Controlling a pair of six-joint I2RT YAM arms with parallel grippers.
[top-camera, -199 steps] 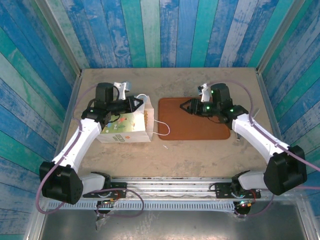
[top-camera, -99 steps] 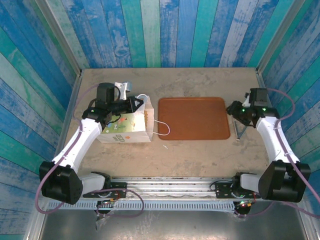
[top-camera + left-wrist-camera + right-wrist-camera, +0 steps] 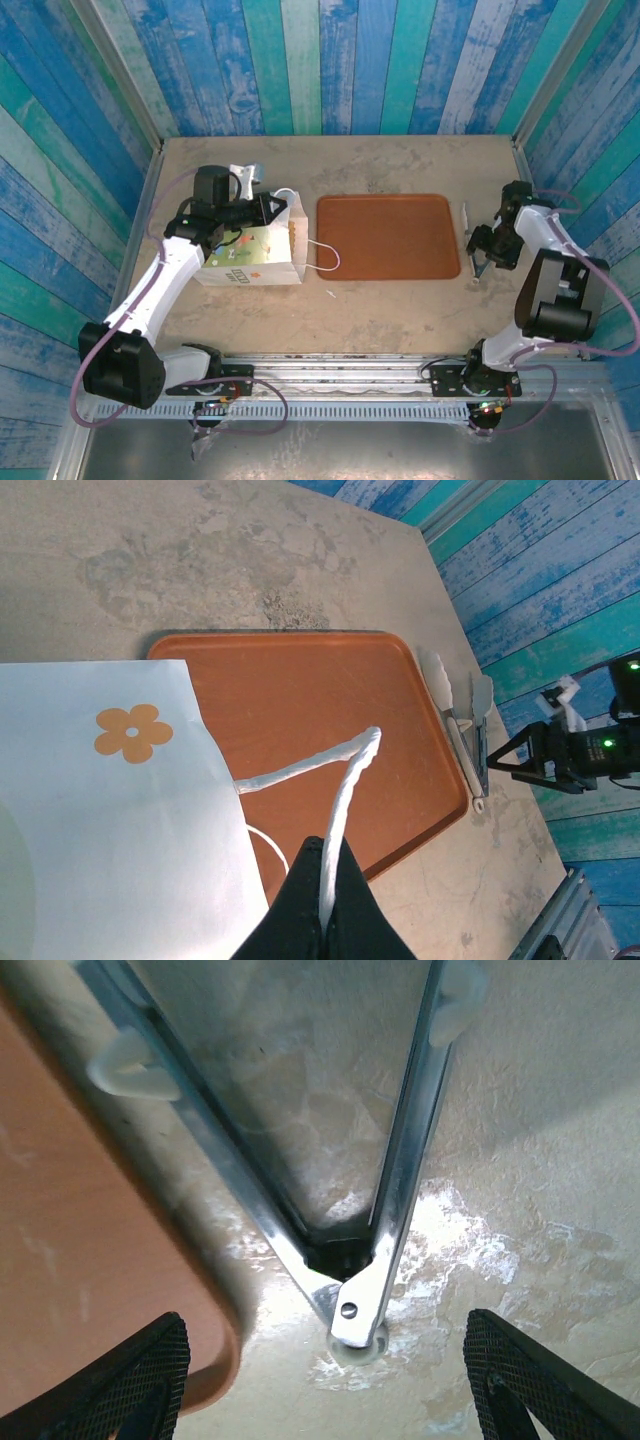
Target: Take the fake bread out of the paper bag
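The white paper bag with green and orange print stands on the table left of the tray. My left gripper is at the bag's right top edge, shut on one white cord handle. The cord runs from the bag wall into the pinched black fingers. The fake bread is hidden. My right gripper is low over the table at the right, open. Its two fingertips stand on either side of the hinge end of metal tongs without touching them.
A flat brown tray lies between the bag and the tongs, its corner close to the right gripper. The second cord handle lies loose on the tray's left edge. Blue plank walls close in the table.
My right arm has swung from above the tray to the table's right side and come down over the tongs, with its jaws wider. The left gripper and bag have not moved.
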